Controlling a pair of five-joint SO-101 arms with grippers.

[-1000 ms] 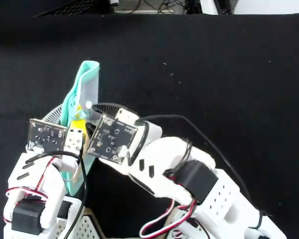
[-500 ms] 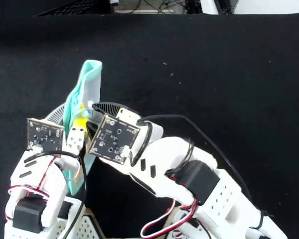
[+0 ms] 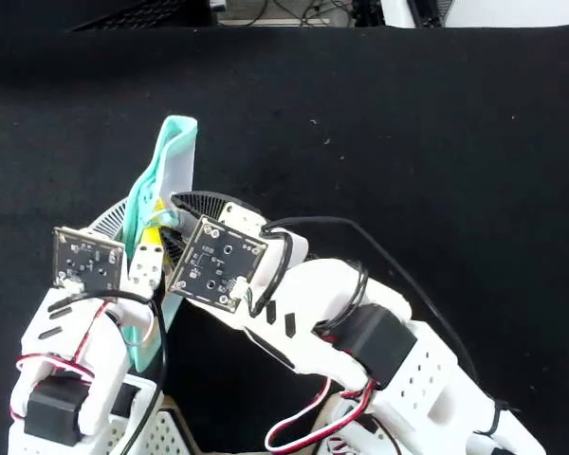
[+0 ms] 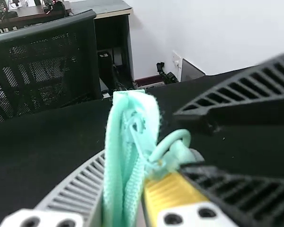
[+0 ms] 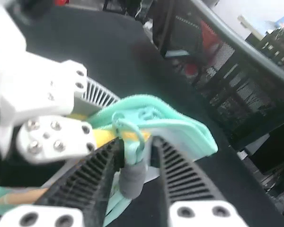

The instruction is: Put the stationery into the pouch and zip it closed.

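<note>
Right wrist view is showing the right gripper (image 5: 135, 142) closing on the pull (image 5: 131, 178), its two black jaws standing either side of the grey tab but not yet shut on it. The left gripper (image 3: 133, 235) is clamping the pouch (image 3: 167, 169) by its middle, holding it on edge above the table (image 3: 408, 142) with the zip edge uppermost. In the high view the pouch's long axis is running away from both arms, leaning a little to the picture's right at its far end, and the zip is following that same line. The pull is sitting just beyond the left gripper, about midway along the pouch. So any travel of the pull is probably going along that axis, outward from the left gripper's hold, with the left arm acting as the anchor. A tan stick (image 5: 19, 196), likely stationery, is lying inside the near end. Whether the teeth beyond the pull are meeting, I cannot tell.
</note>
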